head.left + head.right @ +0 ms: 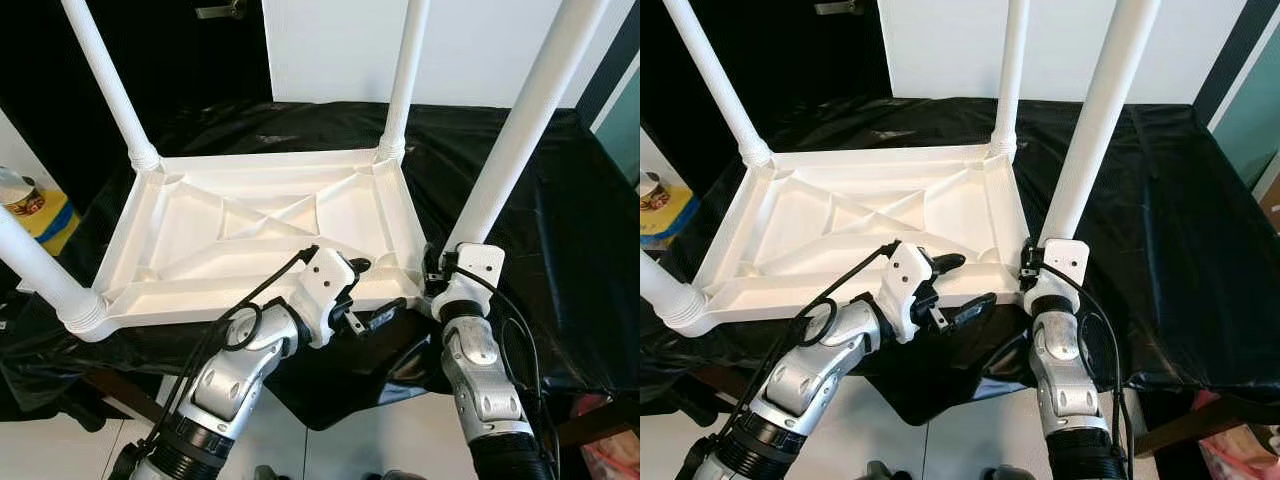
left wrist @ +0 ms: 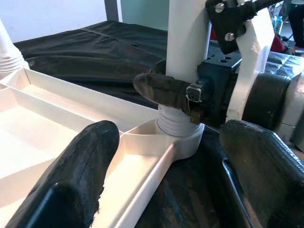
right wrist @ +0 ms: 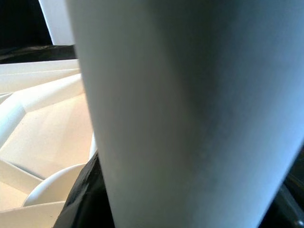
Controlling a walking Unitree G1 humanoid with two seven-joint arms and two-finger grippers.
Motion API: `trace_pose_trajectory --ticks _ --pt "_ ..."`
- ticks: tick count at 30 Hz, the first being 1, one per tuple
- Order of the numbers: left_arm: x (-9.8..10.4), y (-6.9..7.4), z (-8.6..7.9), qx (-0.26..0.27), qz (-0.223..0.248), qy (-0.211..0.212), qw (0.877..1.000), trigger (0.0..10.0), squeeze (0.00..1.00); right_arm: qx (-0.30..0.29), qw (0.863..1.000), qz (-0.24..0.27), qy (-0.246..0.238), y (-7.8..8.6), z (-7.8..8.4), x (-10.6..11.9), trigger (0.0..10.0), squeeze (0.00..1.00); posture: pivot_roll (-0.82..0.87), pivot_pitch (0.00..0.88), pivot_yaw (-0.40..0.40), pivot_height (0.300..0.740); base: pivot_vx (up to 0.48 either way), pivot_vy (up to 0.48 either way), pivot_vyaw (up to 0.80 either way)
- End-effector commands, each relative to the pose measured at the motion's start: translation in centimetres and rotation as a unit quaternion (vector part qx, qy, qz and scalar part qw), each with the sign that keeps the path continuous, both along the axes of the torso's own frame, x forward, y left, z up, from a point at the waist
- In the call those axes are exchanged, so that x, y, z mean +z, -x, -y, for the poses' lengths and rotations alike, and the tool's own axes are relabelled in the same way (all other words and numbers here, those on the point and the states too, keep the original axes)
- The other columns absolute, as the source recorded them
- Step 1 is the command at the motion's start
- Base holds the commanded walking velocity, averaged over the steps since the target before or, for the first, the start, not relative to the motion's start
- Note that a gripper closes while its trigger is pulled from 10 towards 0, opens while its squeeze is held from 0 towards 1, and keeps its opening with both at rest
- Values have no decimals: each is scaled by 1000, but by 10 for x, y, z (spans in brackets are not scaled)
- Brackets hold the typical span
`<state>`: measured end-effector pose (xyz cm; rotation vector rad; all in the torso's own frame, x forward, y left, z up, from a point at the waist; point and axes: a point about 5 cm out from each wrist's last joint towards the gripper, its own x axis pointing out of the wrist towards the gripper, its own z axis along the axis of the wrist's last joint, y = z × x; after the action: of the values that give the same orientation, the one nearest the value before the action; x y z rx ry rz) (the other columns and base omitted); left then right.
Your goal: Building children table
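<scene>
A white plastic children's table [image 1: 250, 215] lies upside down on a black cloth, with legs standing up at its corners. My right gripper [image 1: 447, 266] is shut on the near right leg [image 1: 525, 120] just above its threaded socket; one of its black fingers [image 2: 166, 90] lies across the leg in the left wrist view. That leg [image 3: 190, 114] is pressed close to the right wrist camera. My left gripper [image 1: 373, 292] is open at the table's near rim, beside that corner, with its fingers [image 2: 80, 161] spread either side of the rim and holding nothing.
The black cloth [image 1: 560, 250] covers a worktable whose front edge lies just under my arms. A yellow tin [image 1: 30, 205] stands off the left side. A white panel [image 1: 330, 50] stands behind the table. The far left leg [image 1: 110, 85] and the far right leg [image 1: 405, 80] rise high.
</scene>
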<state>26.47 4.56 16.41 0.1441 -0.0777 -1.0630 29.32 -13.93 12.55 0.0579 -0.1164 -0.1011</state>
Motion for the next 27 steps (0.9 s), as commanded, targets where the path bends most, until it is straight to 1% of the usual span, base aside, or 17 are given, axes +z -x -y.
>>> trace_pose_trajectory --ticks 1,4,5,8,11,15,17,18,20,21,22,23,26,27 --pt "-3 -1 -1 -6 -2 -6 1000 10000 0 18 998 -57 -20 6 -8 -25 10000 0 -97 104 26 740 0 0 0" --pt "-3 -1 -1 -5 -2 -5 1000 10000 0 16 998 -49 -20 7 -9 -23 10000 0 -97 104 26 740 0 0 0" --pt "-2 -2 -1 -3 -1 -5 1000 10000 0 22 999 -38 -21 7 -9 -19 10000 1000 -100 108 22 740 0 0 0" --pt "-1 -3 -1 1 0 -4 1000 10000 0 34 999 -10 -9 10 -7 -12 10000 1000 -100 109 20 740 0 0 0" --pt "-1 -2 0 0 1 -3 1000 10000 0 42 999 -4 -12 11 -3 -11 10000 1000 -98 110 17 740 0 0 0" --pt "-2 0 1 -2 0 -2 1000 10000 0 68 998 8 -15 14 5 -9 10000 1000 -97 112 13 740 0 0 0" --pt "-2 0 1 -1 0 -2 1000 10000 0 80 997 14 -5 16 13 -9 10000 1000 -95 113 11 740 0 0 0" --pt "-2 0 1 -1 0 -2 1000 10000 0 80 997 14 -5 16 13 -9 10000 1000 -95 113 11 740 0 0 0" --pt "-1 -1 0 1 2 -1 1000 10000 0 88 996 17 3 16 24 -7 10000 1000 -91 112 6 740 0 0 0" --pt "-1 -1 0 1 2 -1 1000 10000 0 88 996 17 3 16 24 -7 10000 1000 -91 112 6 740 0 0 0" --pt "0 -2 -1 3 3 -1 1000 10000 0 93 995 11 15 15 30 -8 10000 957 -89 111 4 740 0 0 0" --pt "0 -2 -2 4 3 -1 1000 10000 0 105 994 8 21 13 36 -7 10000 0 -91 110 4 740 0 0 0" --pt "-2 -1 -3 5 2 -3 1000 10000 0 143 989 7 36 11 42 -4 10000 0 -94 108 4 740 0 0 0" --pt "-2 -1 -3 5 2 -3 1000 10000 0 143 989 7 36 11 42 -4 10000 0 -94 108 4 740 0 0 0"
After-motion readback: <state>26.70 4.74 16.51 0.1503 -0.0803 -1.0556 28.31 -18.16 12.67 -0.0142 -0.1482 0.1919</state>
